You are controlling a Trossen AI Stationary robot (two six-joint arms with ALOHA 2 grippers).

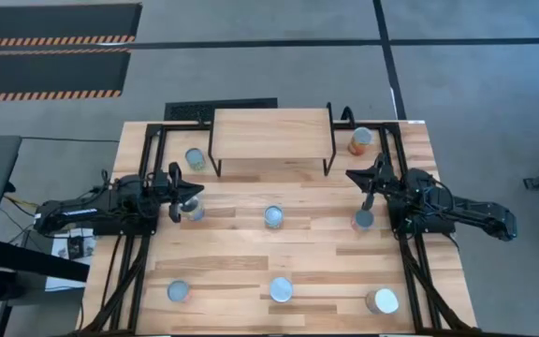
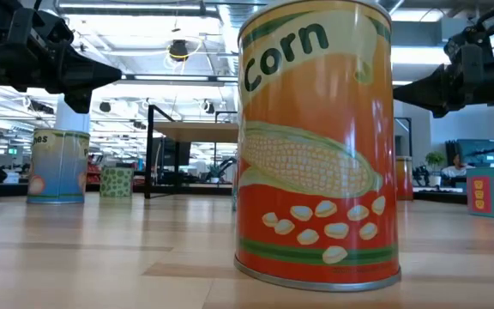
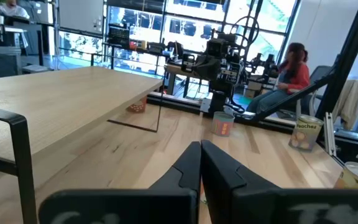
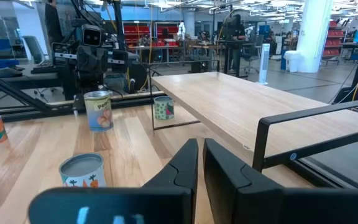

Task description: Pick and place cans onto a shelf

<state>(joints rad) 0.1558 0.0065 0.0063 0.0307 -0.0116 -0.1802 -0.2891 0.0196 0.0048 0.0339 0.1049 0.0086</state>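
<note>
High view: my left gripper (image 1: 192,195) hovers by a can (image 1: 194,211) left of centre, fingers pressed together, holding nothing. Shelf (image 1: 270,129) at the back is bare; the eight cans all sit on the table (image 1: 232,262), so nothing's placed yet, I'd say. My right gripper (image 1: 357,178), slightly open and empty, sits above another can (image 1: 363,220).

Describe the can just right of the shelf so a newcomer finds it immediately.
Find the shelf at the table's far edge. Beside its right legs stands one can with an orange label. It is the only can on that side level with the shelf.
</note>
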